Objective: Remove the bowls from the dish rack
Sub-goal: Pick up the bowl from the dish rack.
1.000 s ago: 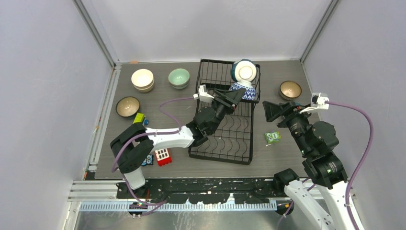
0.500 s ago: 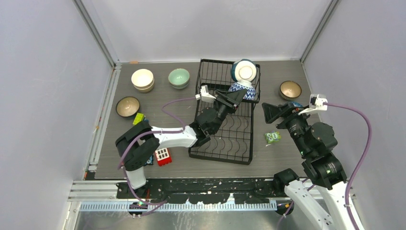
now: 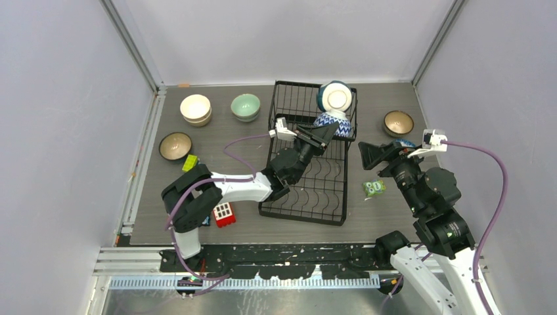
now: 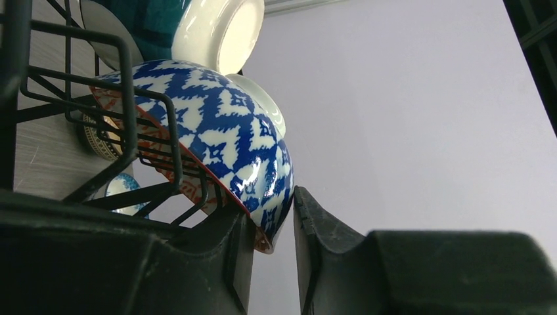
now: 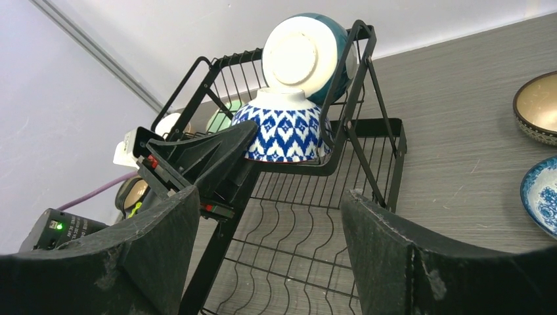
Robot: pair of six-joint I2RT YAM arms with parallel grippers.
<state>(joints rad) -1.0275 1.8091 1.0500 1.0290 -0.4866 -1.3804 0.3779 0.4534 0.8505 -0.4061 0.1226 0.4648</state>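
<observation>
**Status: left jaws at the patterned bowl in the rack**

1. Dish rack. The black wire dish rack stands mid-worktop, with its raised basket at the far end. The lower tier, with its curved slots, holds no bowls.

2. Bowls in the rack. Two bowls sit in the raised basket.
   - The blue-and-white bowl lies upside down, foot upward.
   - The teal bowl leans on its side just above and behind it, with its cream underside facing the arms.

3. Left arm. It reaches across the lower tier to the basket.
   - The left jaws straddle the near rim of the blue-and-white bowl, one finger inside the rim and one outside.
   - The gap is narrow. Whether the jaws clamp the rim or only bracket it cannot be told.

4. Right arm. It is positioned right of the rack, pointing at the basket. The right jaws stand wide apart and hold nothing.

5. Bowls on the worktop.
   - Far left: a cream bowl, a pale green bowl and a brown bowl, all upright.
   - Far right: a second brown bowl.
   - Near it is a blue patterned bowl, seen only in part.

6. Other items. A red block lies near the left arm's base. A green packet lies just right of the rack.
</observation>
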